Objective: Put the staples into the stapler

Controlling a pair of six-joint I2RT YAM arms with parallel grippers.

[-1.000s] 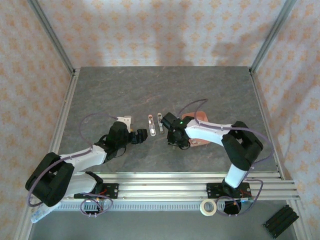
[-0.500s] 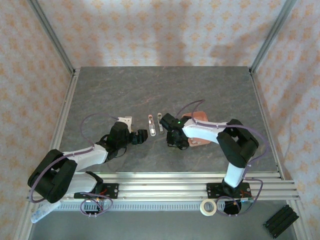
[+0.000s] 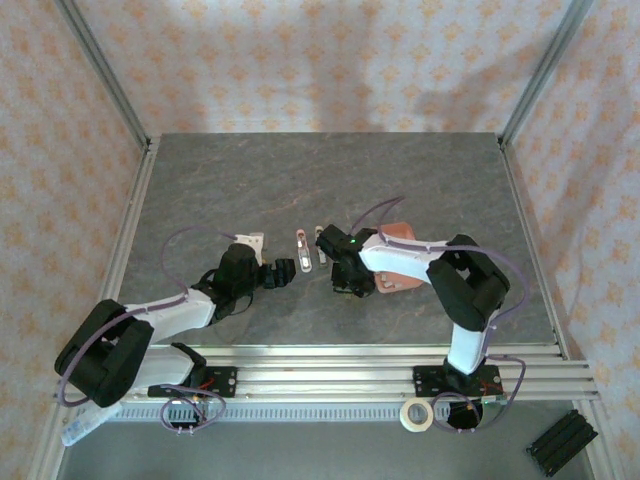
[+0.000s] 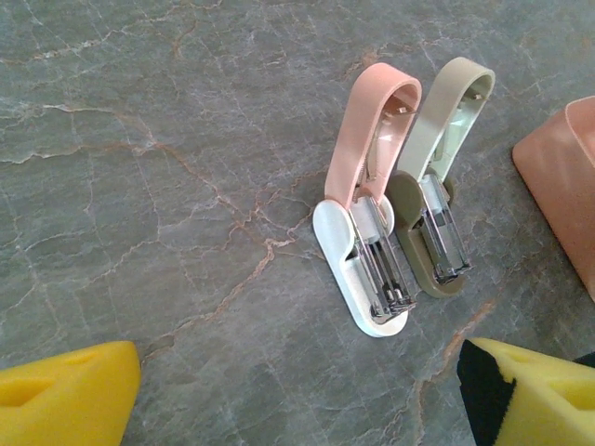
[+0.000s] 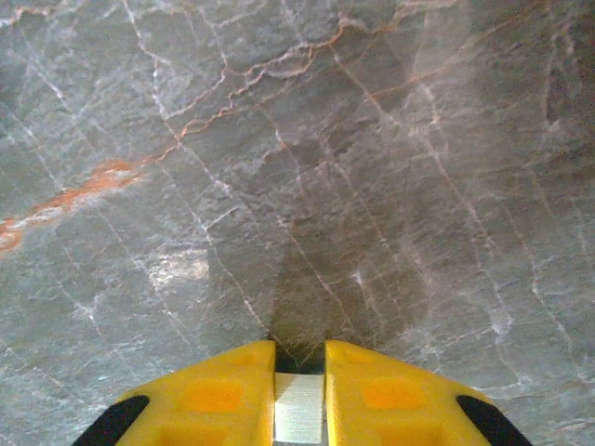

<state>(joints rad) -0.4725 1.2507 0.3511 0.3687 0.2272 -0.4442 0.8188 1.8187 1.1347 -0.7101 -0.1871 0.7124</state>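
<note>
Two mini staplers lie open side by side on the grey stone table: a pink one with a white base [image 4: 370,212] [image 3: 302,249] and an olive one [image 4: 437,200] [image 3: 321,243]. My left gripper [image 4: 297,413] [image 3: 283,272] is open just short of them, its yellow fingers [image 4: 65,398] spread wide with nothing between. My right gripper [image 5: 299,372] [image 3: 347,284] points down at bare table close to the right of the staplers, shut on a small silvery strip of staples [image 5: 299,411]. The salmon-pink tray [image 3: 398,262] [image 4: 567,181] lies under the right arm.
A small white piece [image 3: 250,241] is fixed to the left arm. Metal rails [image 3: 330,360] run along the near edge, with a tape roll [image 3: 416,414] below them. Patterned walls close in the table on three sides.
The right arm has drawn its gripper a little left, away from the tray and toward the staplers, with the strip in it. The left gripper has barely moved.
</note>
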